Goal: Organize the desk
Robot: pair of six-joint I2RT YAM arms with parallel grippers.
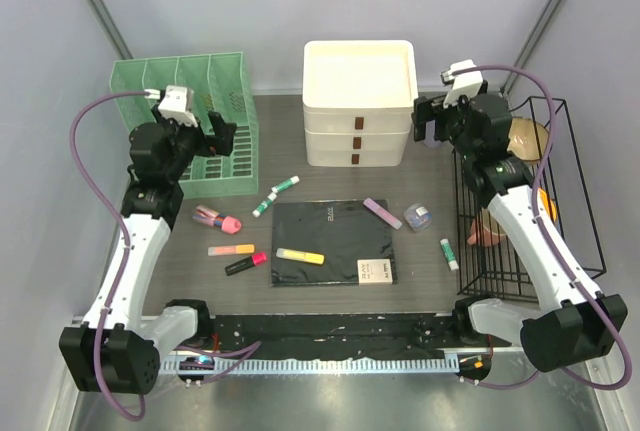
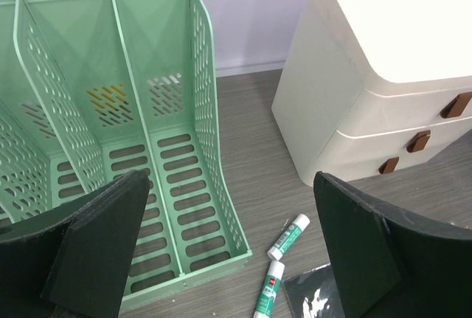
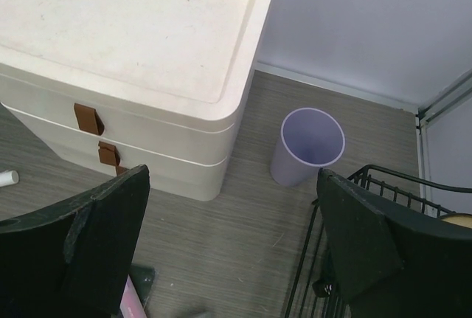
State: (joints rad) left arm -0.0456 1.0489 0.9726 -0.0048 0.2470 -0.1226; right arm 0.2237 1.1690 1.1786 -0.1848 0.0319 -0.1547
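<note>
The desk (image 1: 330, 183) is a dark wood-grain tabletop with loose stationery on it. A black notebook (image 1: 333, 241) lies in the middle with a yellow highlighter (image 1: 300, 256) and a small note pad (image 1: 374, 271) on it. Two green glue sticks (image 1: 275, 194) lie left of it and also show in the left wrist view (image 2: 287, 237). Pink and orange markers (image 1: 231, 249) lie at the left. My left gripper (image 1: 222, 136) (image 2: 230, 181) is open and empty above the green file rack (image 2: 147, 148). My right gripper (image 1: 432, 121) (image 3: 232, 178) is open and empty beside the white drawer unit (image 3: 140, 60).
A lilac cup (image 3: 308, 144) stands right of the drawer unit, next to a black wire rack (image 1: 520, 191) at the right. A lilac bar (image 1: 382, 212), a small round container (image 1: 418, 216) and another glue stick (image 1: 449, 254) lie right of the notebook.
</note>
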